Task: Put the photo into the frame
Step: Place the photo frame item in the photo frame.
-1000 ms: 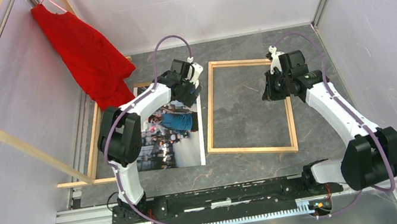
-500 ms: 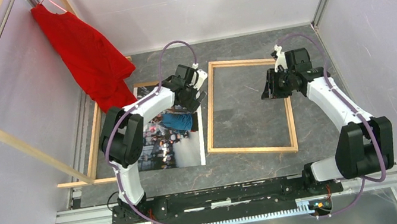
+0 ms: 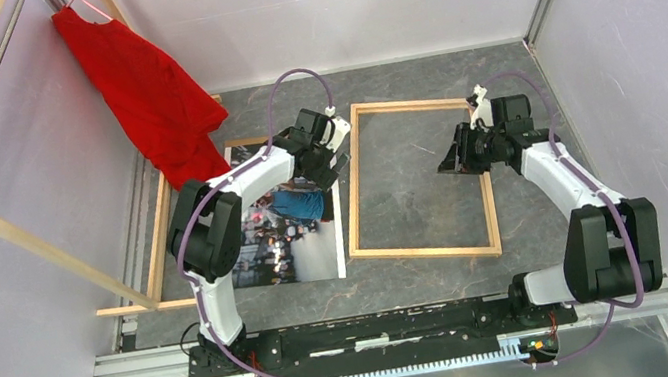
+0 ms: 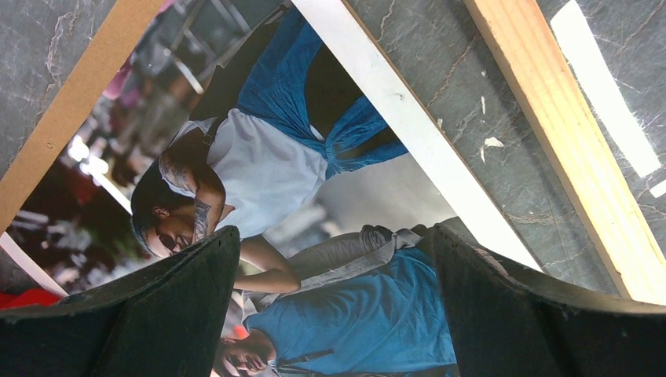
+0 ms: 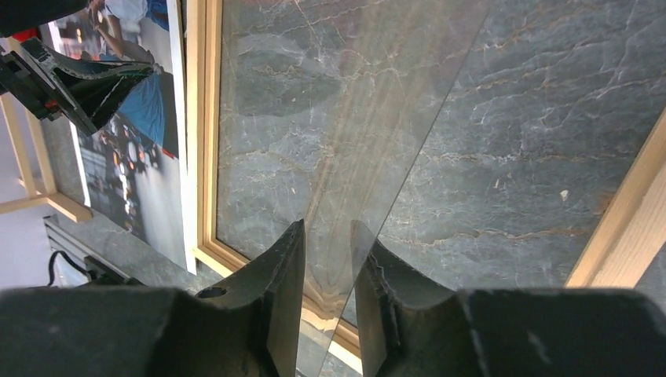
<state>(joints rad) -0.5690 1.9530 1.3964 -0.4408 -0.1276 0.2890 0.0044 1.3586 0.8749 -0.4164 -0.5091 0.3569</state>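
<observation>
Right pincer (image 5: 328, 236): jaws, shut a second ago, now stand narrowly parted. The edge of what looks like a clear pane (image 5: 353, 118) runs loose between them, over the frame (image 3: 426, 251). Left pincer (image 4: 334, 236): spread wide as before, empty, poised over the photo (image 4: 267, 165). Photo lies face up on the worktop (image 3: 521, 245), just left of the frame with a strip of worktop between, not yet inside. Judgement: pane being gripped; photo pickup comes next.

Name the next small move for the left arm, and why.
Probably lower the left gripper onto the photo's white edge and close: its jaws stand wide open above the photo, which lies flat beside the frame, not in it.
</observation>
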